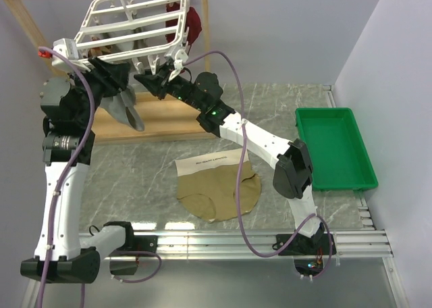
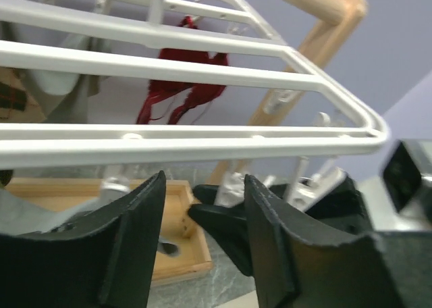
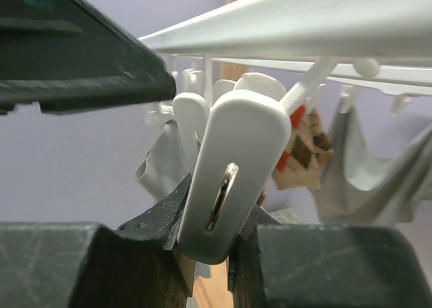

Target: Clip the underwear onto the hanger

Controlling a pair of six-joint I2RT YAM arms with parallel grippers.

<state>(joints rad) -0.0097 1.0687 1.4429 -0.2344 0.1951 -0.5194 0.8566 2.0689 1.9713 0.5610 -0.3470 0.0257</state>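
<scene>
the underwear lies flat on the table, well apart from the hanger, and neither claw holds it. the right gripper pinches a white clip. the left gripper stands spread just beside it, with no cloth between its fingers. we judge the clip may slip free if the hanger swings, and the two grippers, so near each other, may knock together.

Left jaws apart, right jaws clamped
</scene>
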